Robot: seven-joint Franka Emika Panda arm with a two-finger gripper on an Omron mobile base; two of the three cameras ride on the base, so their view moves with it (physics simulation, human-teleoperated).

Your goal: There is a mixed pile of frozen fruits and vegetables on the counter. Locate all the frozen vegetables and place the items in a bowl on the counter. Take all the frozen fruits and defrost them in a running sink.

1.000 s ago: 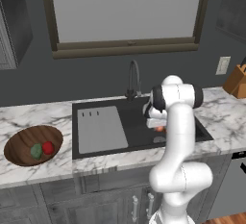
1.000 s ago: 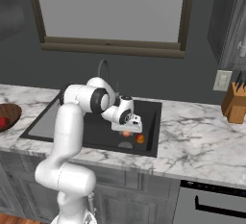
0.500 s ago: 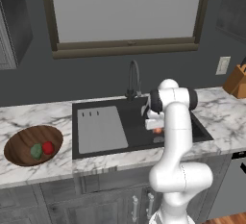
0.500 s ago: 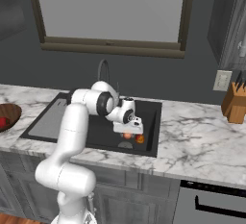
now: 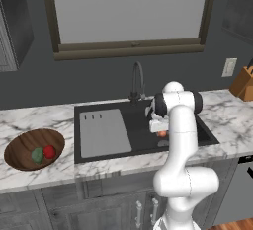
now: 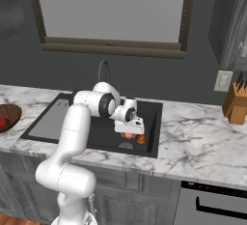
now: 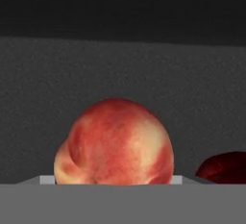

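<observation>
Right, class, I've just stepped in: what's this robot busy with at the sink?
The hand is down inside the black sink, right over a pinkish-red peach; whether it grips it cannot be told. A second fruit, orange-red, lies beside it in the basin. Over on the counter, the wooden bowl already holds a green lump and a red round item. No running water shows at the faucet.

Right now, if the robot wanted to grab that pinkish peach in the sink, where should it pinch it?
Probably across the peach's widest middle, coming straight down from above. It is round with no stem or handle, so opposite sides of the bulge look like the steadiest hold. It sits low in the black sink with an orange fruit near it, so approaching from the side looks cramped.
</observation>
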